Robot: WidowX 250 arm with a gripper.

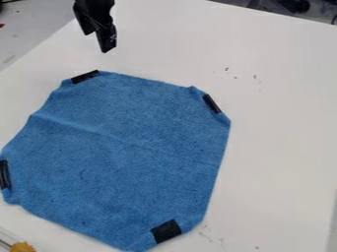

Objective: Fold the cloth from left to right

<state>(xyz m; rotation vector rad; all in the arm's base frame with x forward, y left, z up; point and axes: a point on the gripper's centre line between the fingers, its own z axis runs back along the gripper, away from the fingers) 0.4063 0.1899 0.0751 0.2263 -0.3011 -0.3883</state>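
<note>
My black gripper hangs near the top left of the camera view, above the white table and just beyond the far edge of the cloth, apart from it. The blue cloth lies spread out, roughly eight-sided, across the left and middle of the view. Black tape patches mark its corners: far left, far right, near left and near right. A shallow crease runs from its upper left side toward the right.
The white table extends behind and to the right of the cloth, with small dark marks on it. A yellow-orange object shows at the bottom left corner. Dark items stand beyond the table's far edge at the top right.
</note>
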